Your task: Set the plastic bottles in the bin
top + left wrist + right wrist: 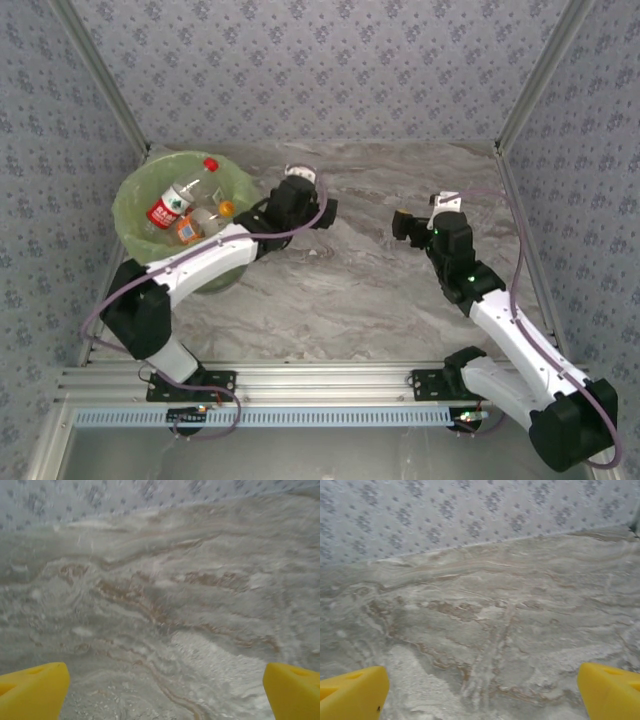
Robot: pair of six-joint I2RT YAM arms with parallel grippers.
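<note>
Left wrist view first: your left gripper [164, 692] has its yellow fingertips [35, 690] spread wide, with nothing between them but the marble table [165, 605]. The right gripper [481, 692] stands just as wide over the same bare marble, also holding nothing. From above, the left gripper hangs just beside the bin [128, 185], on its right; the right gripper is well apart, past mid-table. The plastic bottles [180, 200] lie inside the green-lined bin: a clear one with a red label and red cap, and an orange-labelled one with an orange cap. The left arm covers the bin's near side, so you cannot count them all. Every bottle you can see is in the bin, so the task looks finished, or close to it.
</note>
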